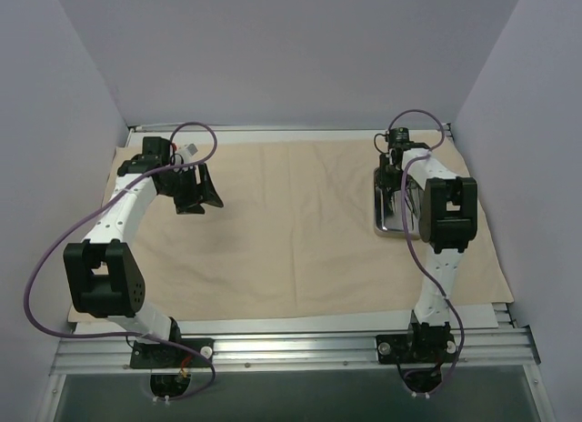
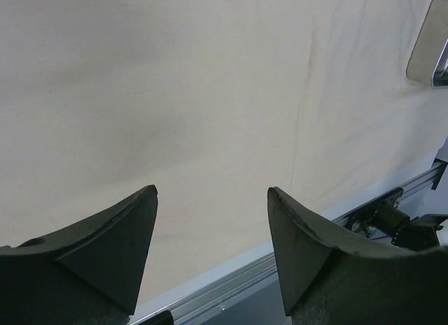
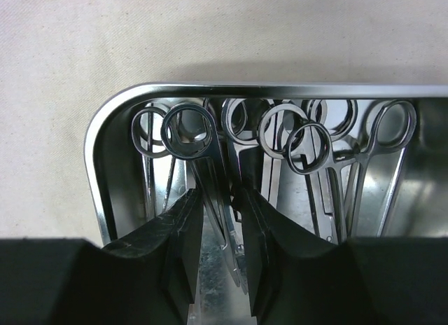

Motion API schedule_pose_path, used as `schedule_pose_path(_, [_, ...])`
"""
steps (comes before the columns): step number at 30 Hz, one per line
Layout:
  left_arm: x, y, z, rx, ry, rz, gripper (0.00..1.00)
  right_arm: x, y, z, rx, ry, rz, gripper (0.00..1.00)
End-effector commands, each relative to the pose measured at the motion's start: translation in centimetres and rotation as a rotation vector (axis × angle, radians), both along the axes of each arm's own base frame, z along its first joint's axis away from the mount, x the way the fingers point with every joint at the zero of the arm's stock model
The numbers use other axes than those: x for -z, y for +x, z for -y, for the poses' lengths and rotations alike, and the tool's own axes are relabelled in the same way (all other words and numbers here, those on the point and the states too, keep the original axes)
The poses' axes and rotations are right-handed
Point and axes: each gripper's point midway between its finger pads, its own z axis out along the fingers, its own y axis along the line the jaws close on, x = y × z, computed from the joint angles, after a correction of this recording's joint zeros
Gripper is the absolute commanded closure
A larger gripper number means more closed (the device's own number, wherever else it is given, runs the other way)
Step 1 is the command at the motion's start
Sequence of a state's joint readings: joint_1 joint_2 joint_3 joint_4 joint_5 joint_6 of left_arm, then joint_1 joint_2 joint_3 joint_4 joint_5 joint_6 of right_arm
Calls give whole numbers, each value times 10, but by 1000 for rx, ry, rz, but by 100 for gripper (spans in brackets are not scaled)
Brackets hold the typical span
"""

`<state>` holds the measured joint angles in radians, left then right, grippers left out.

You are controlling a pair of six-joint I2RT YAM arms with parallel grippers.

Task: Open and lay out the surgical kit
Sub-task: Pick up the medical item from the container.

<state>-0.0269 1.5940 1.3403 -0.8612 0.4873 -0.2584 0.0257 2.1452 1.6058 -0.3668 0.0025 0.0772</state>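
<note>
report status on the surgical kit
Left gripper open over bare cloth wrap. Right gripper slightly open, straddling ring-handled instrument in tray. Nothing blocking.

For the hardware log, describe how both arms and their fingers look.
The left arm and right arm match: white links, chunky black joint housings, black bases. A purple cable loops beside each. The fingers are matte black wedges. No markings readable.
</note>
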Motion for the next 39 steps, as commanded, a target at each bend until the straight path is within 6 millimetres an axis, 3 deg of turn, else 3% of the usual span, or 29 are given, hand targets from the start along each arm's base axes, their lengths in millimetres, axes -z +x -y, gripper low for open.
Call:
schedule_pose_path(1, [-19, 12, 6, 17, -30, 65, 27, 33, -24, 14, 30, -50, -123, 73])
schedule_pose_path(7, [-21, 12, 9, 22, -43, 69, 27, 37, -31, 19, 40, -54, -140, 86])
schedule_pose_path(10, [-21, 10, 10, 27, -46, 72, 27, 35, -36, 25, 45, -84, -149, 77])
schedule_pose_path(11, [-22, 9, 10, 28, -46, 73, 27, 37, -38, 38, 76, -62, -144, 73])
schedule_pose_path(14, [-22, 6, 11, 31, -46, 75, 27, 39, -41, 36, 78, -43, -152, 66])
schedule_pose_path(19, [-23, 3, 10, 27, -42, 80, 28, 39, -42, 34, 79, -28, -150, 64])
schedule_pose_path(22, [-22, 2, 11, 28, -46, 77, 28, 43, -45, 33, 80, -27, -164, 70])
schedule_pose_path(26, [-25, 3, 10, 25, -48, 81, 28, 39, -43, 28, 80, -1, -147, 95])
schedule_pose_path(32, [-25, 1, 13, 30, -50, 73, 32, 6, -40, 20, 113, 50, -103, 100])
schedule_pose_path(39, [-31, -6, 18, 42, -65, 75, 37, -55, -50, 10, 132, 119, 1, 100])
